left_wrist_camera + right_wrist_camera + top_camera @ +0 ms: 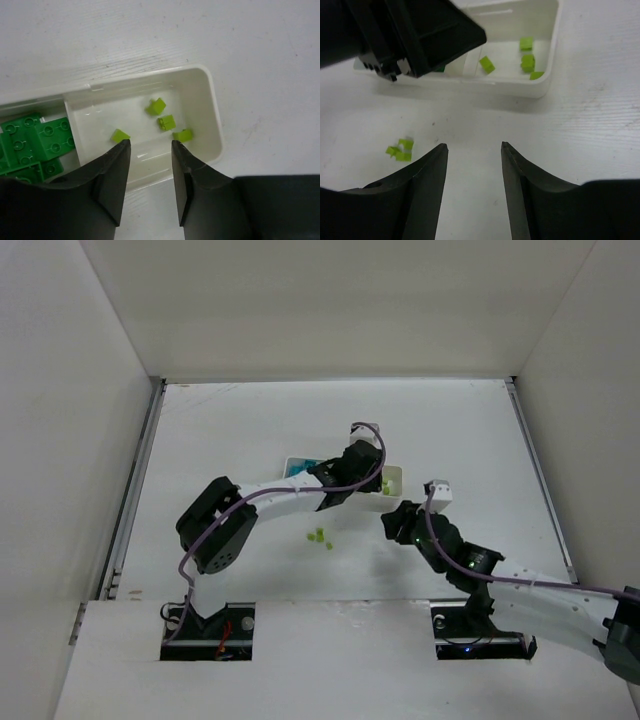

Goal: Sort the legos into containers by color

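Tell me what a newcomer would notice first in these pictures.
The left gripper hangs open and empty over the end compartment of the white tray. Four yellow-green bricks lie in that compartment, with dark green bricks next door. A loose cluster of yellow-green bricks sits on the table in front of the tray, near the open, empty right gripper.

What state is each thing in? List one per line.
left gripper: open, empty, over tray.
right gripper: open, empty, over table.
tray: flat on table.
pale green legos: four in end compartment.
dark green legos: in neighbouring compartment.
loose legos: clustered on table, unsorted.
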Controlling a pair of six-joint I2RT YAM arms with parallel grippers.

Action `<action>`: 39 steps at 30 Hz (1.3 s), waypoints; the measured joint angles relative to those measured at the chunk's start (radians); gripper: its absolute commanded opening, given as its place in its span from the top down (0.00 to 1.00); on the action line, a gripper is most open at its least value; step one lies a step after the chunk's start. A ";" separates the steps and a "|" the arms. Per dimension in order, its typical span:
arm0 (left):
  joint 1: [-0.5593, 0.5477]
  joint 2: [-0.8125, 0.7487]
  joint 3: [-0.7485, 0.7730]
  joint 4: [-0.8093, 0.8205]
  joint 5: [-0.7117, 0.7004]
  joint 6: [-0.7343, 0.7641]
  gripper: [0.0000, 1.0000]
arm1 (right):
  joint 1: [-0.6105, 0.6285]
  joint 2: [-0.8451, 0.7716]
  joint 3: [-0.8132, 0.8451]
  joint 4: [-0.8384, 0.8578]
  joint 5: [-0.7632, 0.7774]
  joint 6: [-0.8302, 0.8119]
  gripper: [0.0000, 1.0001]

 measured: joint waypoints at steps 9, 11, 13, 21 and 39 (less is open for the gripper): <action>0.011 -0.135 -0.071 0.017 0.002 0.001 0.65 | 0.129 0.251 0.083 0.054 -0.056 -0.059 0.59; 0.024 -0.230 -0.138 0.023 -0.003 -0.008 0.66 | 0.174 0.364 0.138 0.077 -0.067 -0.073 0.51; 0.037 -0.334 -0.215 0.030 -0.009 -0.018 0.66 | 0.209 0.475 0.198 0.093 -0.070 -0.087 0.44; 0.134 -0.727 -0.547 -0.037 -0.048 -0.093 0.66 | 0.284 0.761 0.382 0.113 -0.067 -0.135 0.40; 0.309 -0.975 -0.835 -0.180 -0.007 -0.196 0.66 | 0.259 0.953 0.521 0.113 -0.084 -0.173 0.64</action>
